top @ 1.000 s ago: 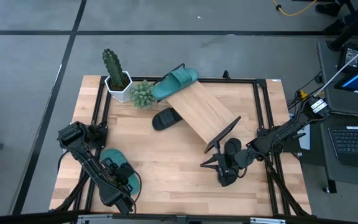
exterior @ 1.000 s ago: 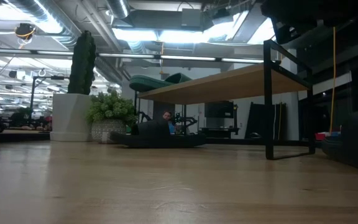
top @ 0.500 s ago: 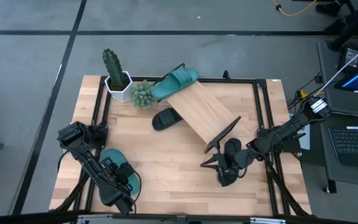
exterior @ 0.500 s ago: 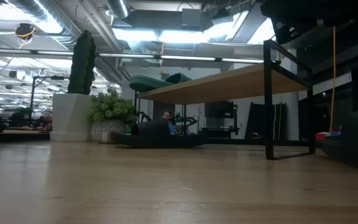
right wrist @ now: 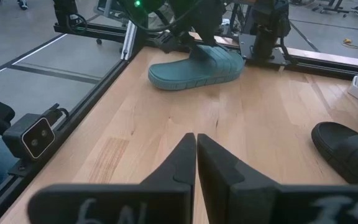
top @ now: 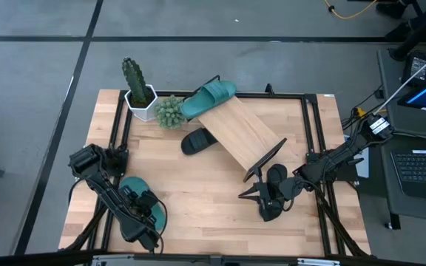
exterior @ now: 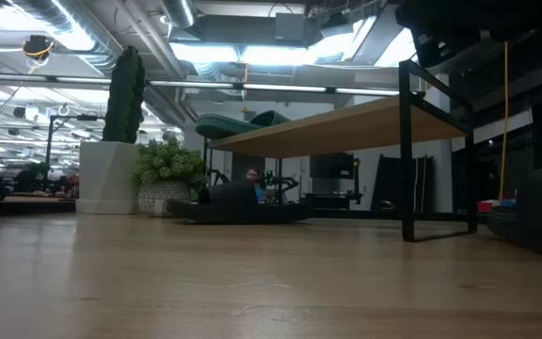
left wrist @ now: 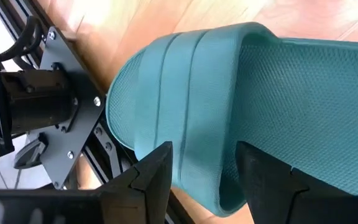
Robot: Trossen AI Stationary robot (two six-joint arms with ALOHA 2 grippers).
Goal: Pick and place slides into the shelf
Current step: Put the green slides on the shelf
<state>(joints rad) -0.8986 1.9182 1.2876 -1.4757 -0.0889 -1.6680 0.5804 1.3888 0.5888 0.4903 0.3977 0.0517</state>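
My left gripper [left wrist: 197,168] sits over a teal slide [top: 148,209] at the bench's [top: 198,199] near-left corner, fingers spread astride its strap to lift it. My right gripper [right wrist: 196,155] waits beside the shelf [top: 239,134], fingers pressed together.

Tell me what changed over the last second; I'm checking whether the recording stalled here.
Only the left pincer shifted slightly. The left pincer straddles the strap of the teal slide on the table, and the right pincer sits shut above the table by the shelf.
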